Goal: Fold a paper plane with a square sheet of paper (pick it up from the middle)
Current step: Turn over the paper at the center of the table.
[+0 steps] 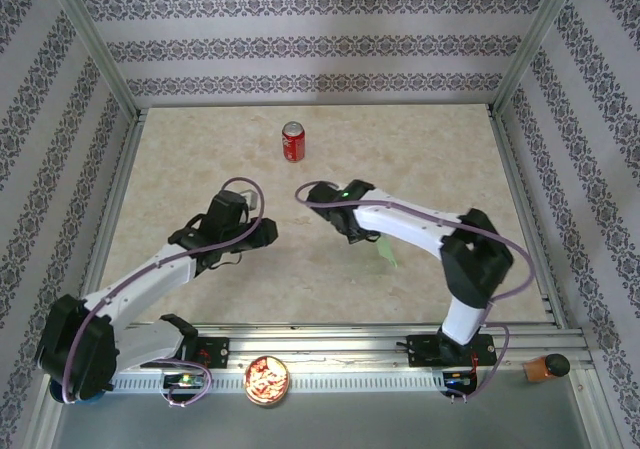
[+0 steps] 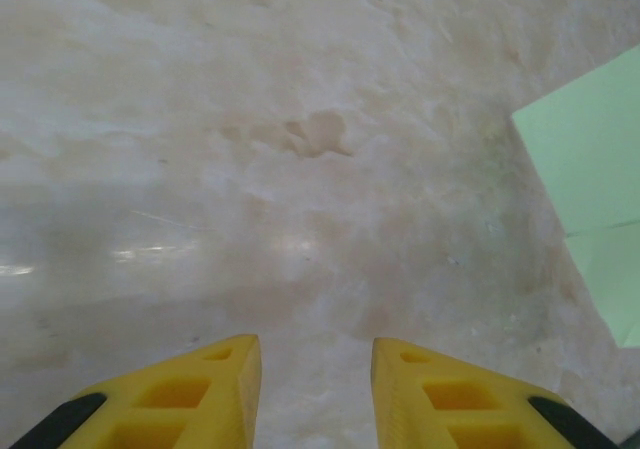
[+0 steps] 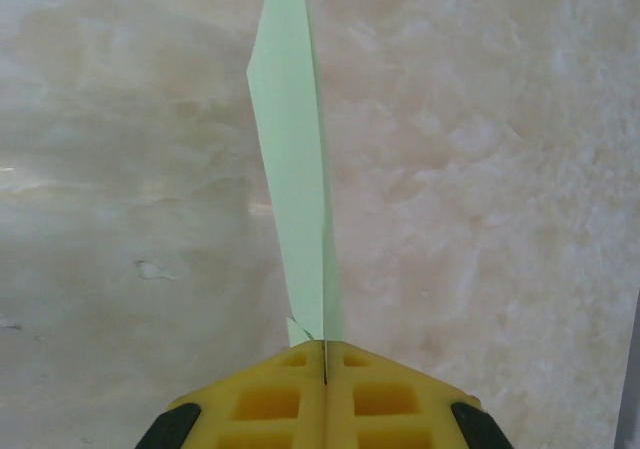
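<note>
Item: thin light-green paper sheet point(image 3: 295, 169), creased, seen edge-on as a narrow point toward 12 o'clock. Right claw point(image 3: 325, 354) is clamped tight on it. Left claw point(image 2: 315, 354) is part-open and empty, with the sheet at its 2 o'clock.

Bright, even light; soft shadows, slight glare.

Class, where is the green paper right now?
In the right wrist view, the green paper is pinched in the right end effector, right of table centre.
</note>
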`<move>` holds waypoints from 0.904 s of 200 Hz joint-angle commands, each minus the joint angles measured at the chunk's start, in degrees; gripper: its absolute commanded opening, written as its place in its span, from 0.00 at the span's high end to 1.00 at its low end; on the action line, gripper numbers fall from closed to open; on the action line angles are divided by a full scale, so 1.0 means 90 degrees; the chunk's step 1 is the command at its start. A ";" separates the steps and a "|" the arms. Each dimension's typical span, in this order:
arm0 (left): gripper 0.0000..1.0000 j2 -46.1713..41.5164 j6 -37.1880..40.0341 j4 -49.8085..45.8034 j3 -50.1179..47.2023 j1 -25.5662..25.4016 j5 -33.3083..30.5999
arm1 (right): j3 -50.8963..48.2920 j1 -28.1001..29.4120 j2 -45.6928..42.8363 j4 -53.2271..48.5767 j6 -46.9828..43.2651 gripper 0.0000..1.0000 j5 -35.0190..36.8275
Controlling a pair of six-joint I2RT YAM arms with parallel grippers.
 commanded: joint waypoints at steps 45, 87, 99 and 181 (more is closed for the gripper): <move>0.55 -0.1415 0.0197 -0.1281 -0.0338 0.0685 -0.0845 | 0.0762 0.0642 0.1023 0.0649 0.0177 0.89 -0.1129; 0.35 -0.1803 0.0715 -0.1093 -0.0449 0.0737 -0.0262 | -0.0270 0.0535 -0.0022 0.2610 0.0151 0.56 -0.3010; 0.34 -0.1690 0.0733 -0.0939 -0.0443 0.0741 0.0070 | -0.0725 0.0369 -0.0502 0.3156 0.0174 0.51 -0.3472; 0.55 0.0452 -0.0228 0.1323 -0.0360 0.0501 0.2643 | -0.4548 -0.2255 -0.2469 0.6492 0.0881 0.79 -0.6605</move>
